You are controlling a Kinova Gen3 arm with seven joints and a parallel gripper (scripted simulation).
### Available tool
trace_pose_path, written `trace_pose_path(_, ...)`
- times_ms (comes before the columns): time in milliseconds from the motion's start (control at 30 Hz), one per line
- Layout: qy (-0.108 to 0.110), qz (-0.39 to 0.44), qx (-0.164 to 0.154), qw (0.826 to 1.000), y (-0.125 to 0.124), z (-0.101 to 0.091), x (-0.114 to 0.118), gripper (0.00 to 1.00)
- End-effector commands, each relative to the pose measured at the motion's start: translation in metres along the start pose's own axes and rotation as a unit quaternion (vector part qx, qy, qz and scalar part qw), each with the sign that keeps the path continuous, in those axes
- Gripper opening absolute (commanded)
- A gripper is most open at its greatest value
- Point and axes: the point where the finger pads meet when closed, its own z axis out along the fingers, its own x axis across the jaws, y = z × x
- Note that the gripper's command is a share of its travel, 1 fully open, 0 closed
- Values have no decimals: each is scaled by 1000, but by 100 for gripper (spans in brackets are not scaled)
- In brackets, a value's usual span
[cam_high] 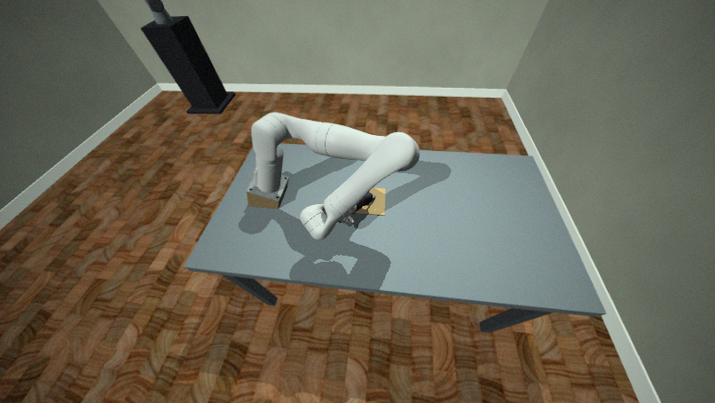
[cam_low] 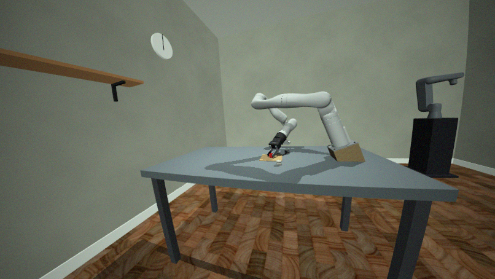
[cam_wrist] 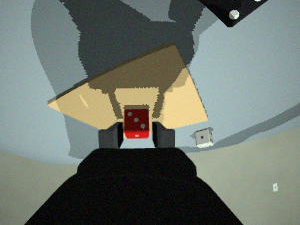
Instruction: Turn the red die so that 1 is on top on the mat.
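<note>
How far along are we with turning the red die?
Mostly done, it seems: the red die appears to be on the mat, its bright upper face showing what looks like a single pip. In hand: the release; the gripper is open around it. Left: back the fingers away, then check the 1 and that everything lies still.
</note>
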Motion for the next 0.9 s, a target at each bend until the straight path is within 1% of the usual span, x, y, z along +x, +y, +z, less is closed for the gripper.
trace_pose_path(0,1,-7,-1,1000,-1,2,-1,73)
trace_pose_path(33,1,-7,-1,1000,-1,2,-1,79)
trace_pose_path(867,1,-7,-1,1000,-1,2,-1,79)
